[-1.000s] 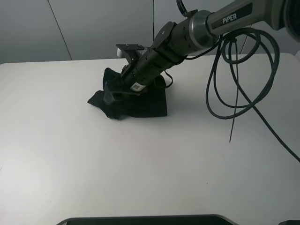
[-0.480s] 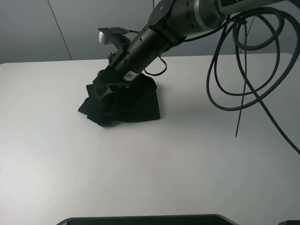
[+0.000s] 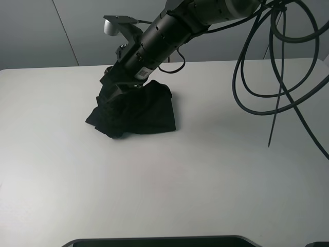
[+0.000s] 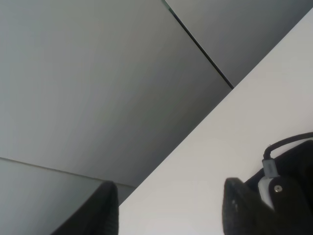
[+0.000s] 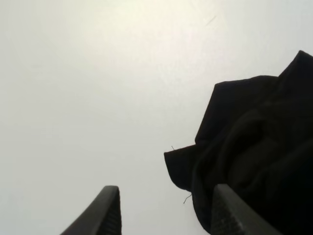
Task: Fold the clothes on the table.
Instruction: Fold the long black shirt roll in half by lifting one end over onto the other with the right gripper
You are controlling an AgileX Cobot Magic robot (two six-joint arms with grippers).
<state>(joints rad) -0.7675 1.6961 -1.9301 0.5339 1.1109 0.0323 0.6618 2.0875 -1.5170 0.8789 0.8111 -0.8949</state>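
My right end effector [image 5: 166, 186] is partly open, its two black fingers [image 5: 110, 210] apart with only bare white surface between them, gripping nothing. In the right wrist view one finger sits right against the edge of the crumpled black fabric shirt [image 3: 141, 110]; I can't tell if it touches. From the high camera the right arm [image 3: 169, 33] reaches across the middle and angles down onto the upper left part of the shirt heap. The tips are lost there, black on black. A grey-white camera housing [image 3: 115, 24] sits on top of the wrist.

My left end effector [image 4: 168, 196] is also open, fingers far apart, nothing held. It looks across the tabletop edge toward the wall. A black cable with a grey plug [image 4: 269, 169] sits just beside one finger. It doesn't show in the high view.

The shirt is a bunched, rumpled heap, not flat, lying left of centre toward the far side of the large plain white smooth tabletop [image 3: 205, 180]. One corner sticks out toward the left. The tabletop around it is white and matte.

Thick black looped cables [image 3: 236, 77] hang from the right arm over the right side of the tabletop. Behind the tabletop are plain grey wall panels [image 3: 103, 31] with thin dark seams.
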